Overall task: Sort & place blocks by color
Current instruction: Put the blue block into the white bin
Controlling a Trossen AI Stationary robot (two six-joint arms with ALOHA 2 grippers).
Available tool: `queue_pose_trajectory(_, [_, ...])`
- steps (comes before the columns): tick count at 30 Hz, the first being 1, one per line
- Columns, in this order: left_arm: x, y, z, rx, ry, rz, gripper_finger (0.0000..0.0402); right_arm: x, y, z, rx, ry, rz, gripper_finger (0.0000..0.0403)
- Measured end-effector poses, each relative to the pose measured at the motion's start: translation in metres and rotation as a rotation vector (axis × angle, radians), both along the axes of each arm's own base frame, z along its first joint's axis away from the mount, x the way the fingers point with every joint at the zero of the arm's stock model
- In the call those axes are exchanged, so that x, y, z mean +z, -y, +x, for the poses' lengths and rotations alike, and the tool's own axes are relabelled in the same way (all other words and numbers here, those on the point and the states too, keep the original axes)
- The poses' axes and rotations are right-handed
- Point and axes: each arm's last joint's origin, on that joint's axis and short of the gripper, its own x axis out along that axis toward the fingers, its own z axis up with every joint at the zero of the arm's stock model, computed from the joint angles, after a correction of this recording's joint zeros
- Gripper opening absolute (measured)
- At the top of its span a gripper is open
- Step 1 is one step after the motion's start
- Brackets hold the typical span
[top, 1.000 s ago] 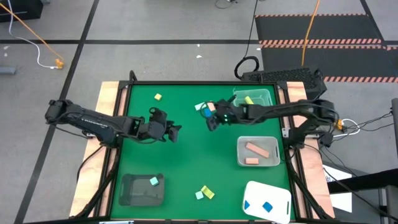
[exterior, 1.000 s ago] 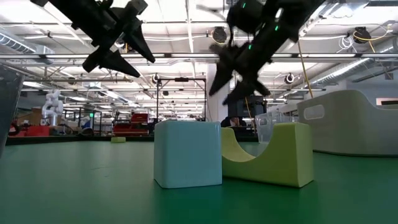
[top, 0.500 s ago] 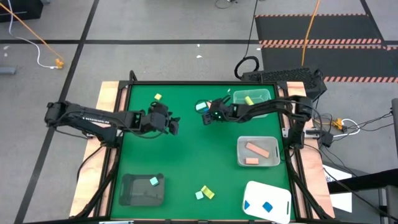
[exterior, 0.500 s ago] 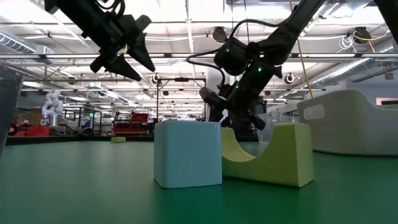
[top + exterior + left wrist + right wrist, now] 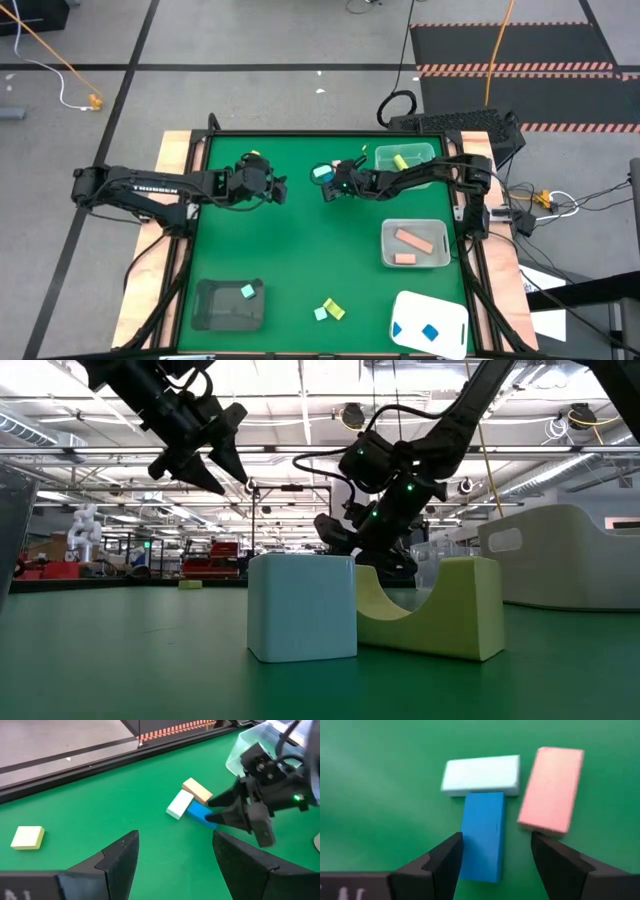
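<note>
A green surface [image 5: 290,260] carries four trays: two clear, one dark, one white. Two arms meet near its far edge. The right tool [image 5: 492,865], jaws wide, has dropped to straddle one blue bar [image 5: 482,836], which touches one mint bar [image 5: 481,774] beside one pink bar [image 5: 551,786]. The left tool [image 5: 172,860], wide and empty, has moved toward one yellow block [image 5: 27,837].

Blue bar's [image 5: 482,836] near end (between right gripper's fingers [image 5: 440,865]) visible.
</note>
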Motion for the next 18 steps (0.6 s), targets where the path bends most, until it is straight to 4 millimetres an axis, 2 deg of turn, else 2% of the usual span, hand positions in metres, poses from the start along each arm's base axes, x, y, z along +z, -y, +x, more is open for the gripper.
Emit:
queue_pose_trajectory(6, [0.0, -0.004, -0.001, 0.017, 0.0, -0.002, 0.0253, 0.003, -0.002, 0.0, -0.008, 0.007, -0.018, 0.0224])
queue_pose_trajectory(13, [-0.001, -0.003, 0.0, -0.025, 0.003, -0.038, 0.0253, 0.015, -0.004, 0.007, -0.009, 0.124, -0.026, 0.0224])
queue_pose_trajectory(18, [-0.001, -0.003, 0.0, -0.026, 0.002, -0.039, 0.0253, 0.013, -0.009, 0.007, 0.02, 0.091, -0.035, 0.0224])
